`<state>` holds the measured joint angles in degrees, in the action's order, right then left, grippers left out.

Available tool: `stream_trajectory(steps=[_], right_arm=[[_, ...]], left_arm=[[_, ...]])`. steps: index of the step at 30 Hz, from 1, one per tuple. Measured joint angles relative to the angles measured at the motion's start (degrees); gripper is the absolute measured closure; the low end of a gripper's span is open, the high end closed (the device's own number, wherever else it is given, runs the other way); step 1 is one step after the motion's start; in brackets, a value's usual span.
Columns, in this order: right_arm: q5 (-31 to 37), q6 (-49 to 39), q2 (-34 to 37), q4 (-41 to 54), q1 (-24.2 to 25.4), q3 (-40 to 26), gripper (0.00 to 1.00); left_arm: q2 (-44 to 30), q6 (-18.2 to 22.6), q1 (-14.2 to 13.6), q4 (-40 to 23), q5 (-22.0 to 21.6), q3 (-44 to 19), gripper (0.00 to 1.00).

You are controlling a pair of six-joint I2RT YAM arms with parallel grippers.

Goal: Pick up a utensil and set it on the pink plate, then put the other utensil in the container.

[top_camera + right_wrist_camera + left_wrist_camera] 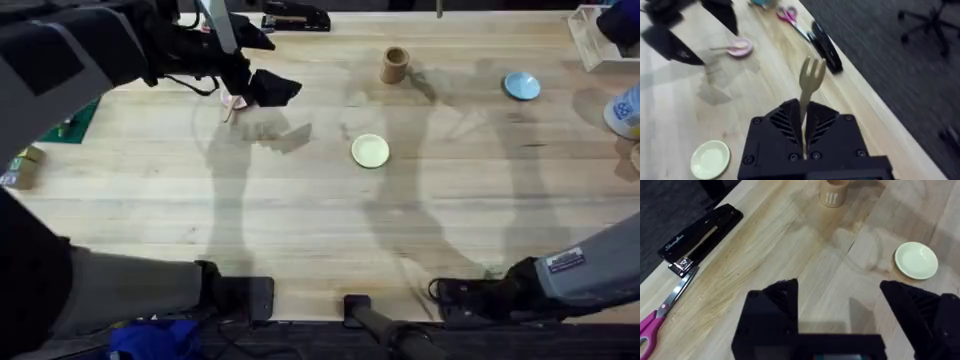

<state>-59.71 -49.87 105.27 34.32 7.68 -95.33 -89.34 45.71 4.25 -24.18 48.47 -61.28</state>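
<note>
R gripper (804, 131) clamping fork (810, 80) upright by handle. L gripper (840, 305) hanging w/ jaws apart over bench (300, 220). Slim utensil (722, 48) lying on pink plate (740, 48).

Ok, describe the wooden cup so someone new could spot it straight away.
Start at the far edge of the wooden table, near the middle. The wooden cup stands there upright, beyond the pale yellow plate. It is the sole tan cylinder; its neighbours are flat round plates.

The overhead view looks down from above the bases; all three views share the yellow plate (370, 151).
</note>
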Motion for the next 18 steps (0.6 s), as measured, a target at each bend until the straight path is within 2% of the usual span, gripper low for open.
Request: stream_trajectory(steps=[6,9,18], right_arm=[[-8.28,-1.98,1.16,-5.53,-0.02,-0.02,0.970],[-13.98,-2.68,4.67,-11.17,-0.02,-0.04,0.970],[-20.77,-2.90,11.78,-20.79,-0.02,-0.04,0.970]], left_arm=[[0.00,0.00,0.00,0.00,0.00,0.00,0.007],[0.00,0.00,0.00,0.00,0.00,0.00,0.006],[0.00,0.00,0.00,0.00,0.00,0.00,0.006]])
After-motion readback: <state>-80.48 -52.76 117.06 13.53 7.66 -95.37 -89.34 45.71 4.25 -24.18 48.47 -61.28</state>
